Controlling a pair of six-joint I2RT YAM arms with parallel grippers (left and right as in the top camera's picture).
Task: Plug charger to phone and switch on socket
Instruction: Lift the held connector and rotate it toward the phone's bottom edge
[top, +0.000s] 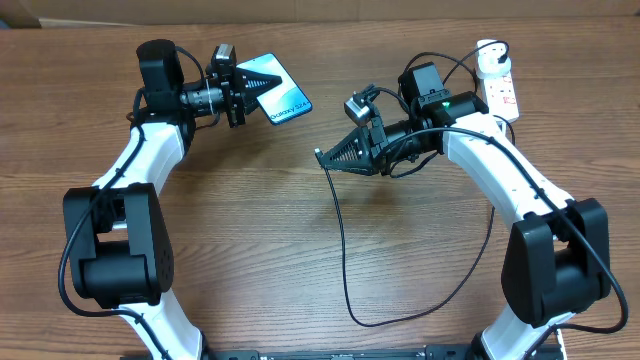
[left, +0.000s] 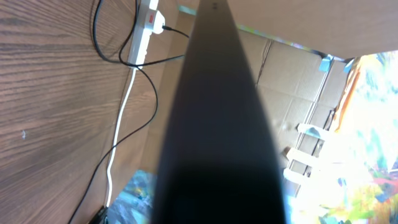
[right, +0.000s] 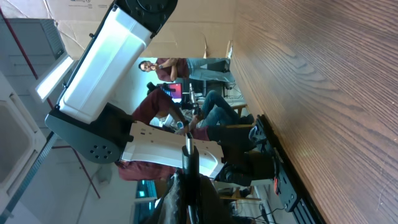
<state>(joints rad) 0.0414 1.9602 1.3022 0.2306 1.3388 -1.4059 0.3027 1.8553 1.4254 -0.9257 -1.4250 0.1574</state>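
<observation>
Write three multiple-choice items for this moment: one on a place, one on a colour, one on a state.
1. Where in the overhead view does the socket lie?
A. top right
B. centre
C. bottom left

2. What colour is the cable of the charger?
A. white
B. black
C. red

3. What is the left gripper doing with the phone?
A. hovering open above it
B. shut on it
C. nowhere near it

1 A: the white strip sits at the picture's top right.
2 B: a thin black line trails across the wood.
3 B: its fingers clamp the phone's end.

The dark phone fills mid-frame, with the white socket lying upper left.
</observation>
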